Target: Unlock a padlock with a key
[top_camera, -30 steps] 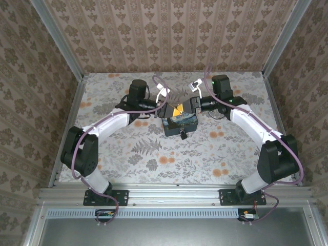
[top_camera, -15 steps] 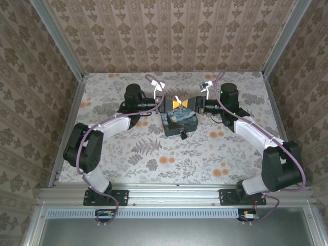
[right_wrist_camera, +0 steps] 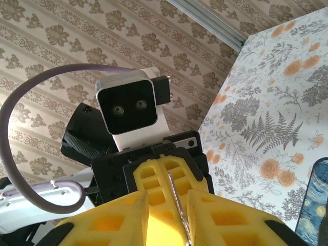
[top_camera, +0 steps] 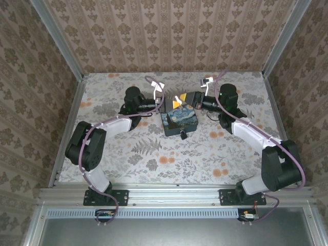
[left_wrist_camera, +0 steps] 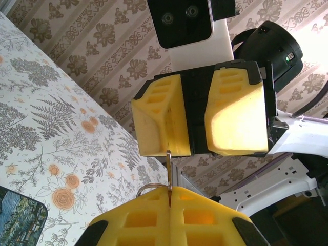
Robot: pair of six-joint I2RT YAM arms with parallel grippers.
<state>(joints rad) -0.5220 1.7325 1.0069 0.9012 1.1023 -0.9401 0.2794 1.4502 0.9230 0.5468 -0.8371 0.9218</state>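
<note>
My left gripper (left_wrist_camera: 170, 190) is shut on a thin metal key (left_wrist_camera: 169, 168), whose key ring (left_wrist_camera: 147, 188) sticks out beside the fingers. The blade points at my right gripper (left_wrist_camera: 197, 123), which stands open facing it; the tip touches one of its yellow fingers (left_wrist_camera: 159, 120). In the right wrist view the key (right_wrist_camera: 177, 205) lies between the open fingers of the right gripper (right_wrist_camera: 169, 199), close to one finger (right_wrist_camera: 230, 220). From above, the left gripper (top_camera: 173, 103) and right gripper (top_camera: 187, 99) meet tip to tip behind the padlock (top_camera: 183, 135).
The padlock lies at the front edge of a dark case with a starry-night print (top_camera: 180, 120) in the middle of the floral table (top_camera: 154, 154). Patterned walls with metal posts (top_camera: 69, 102) enclose the table. Purple cables (right_wrist_camera: 31, 133) loop off both wrists.
Both grippers have moved together from above the printed case toward the back wall, staying tip to tip with the key between them. Both elbows have moved only a little.
</note>
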